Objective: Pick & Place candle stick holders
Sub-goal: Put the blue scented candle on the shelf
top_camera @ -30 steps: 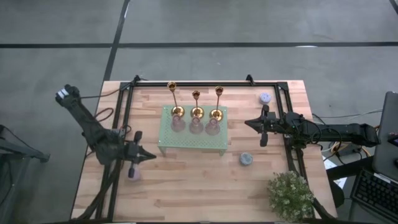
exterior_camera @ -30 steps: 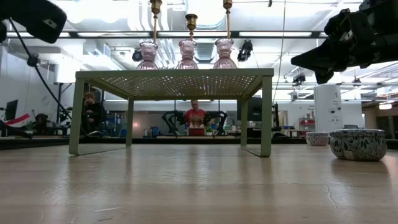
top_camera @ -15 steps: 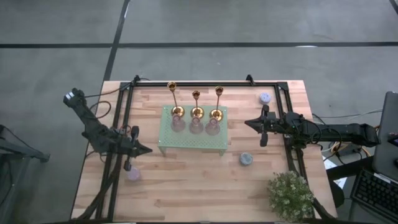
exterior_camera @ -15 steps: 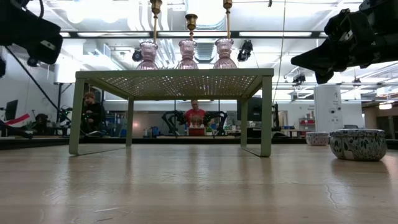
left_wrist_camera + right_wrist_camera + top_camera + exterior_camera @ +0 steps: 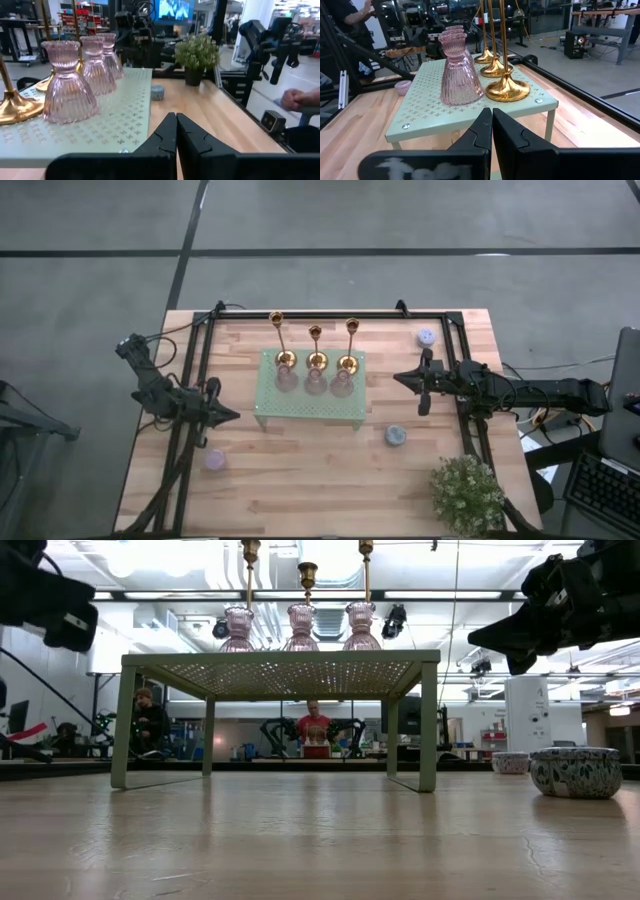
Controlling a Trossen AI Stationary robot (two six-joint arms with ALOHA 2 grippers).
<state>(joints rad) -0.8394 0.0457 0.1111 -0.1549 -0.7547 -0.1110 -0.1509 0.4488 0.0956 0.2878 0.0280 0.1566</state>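
High view, looking straight down on a wooden desk (image 5: 300,490), starting at the near edge. A small potted plant (image 5: 466,492) sits at the near right corner. A squat lavender piece (image 5: 215,459) lies toward the near left, and a squat blue-grey piece (image 5: 395,435) lies right of centre.

In the middle of the desk stands a low pale green perforated stand (image 5: 308,408) on four legs. On its top, three pink ribbed glass holders (image 5: 314,383) form a row, and just behind them stand the three gold candle stick holders (image 5: 316,360), bases on the stand's far side, thin stems upright. They appear lined up in a neat set, evenly spaced, which suggests the placing is finished or nearly so.

The left gripper (image 5: 232,416) hangs just off the stand's left side, jaws pressed shut and holding nothing. The right gripper (image 5: 400,378) hangs off the stand's right side, jaws also shut and empty. Both point inward at the stand without touching it.

Open wood runs along the near edge and on both sides of the stand, giving the arms room to pull back. A dark frame (image 5: 330,313) borders the far edge, and another small round piece (image 5: 426,337) rests near the far right corner.
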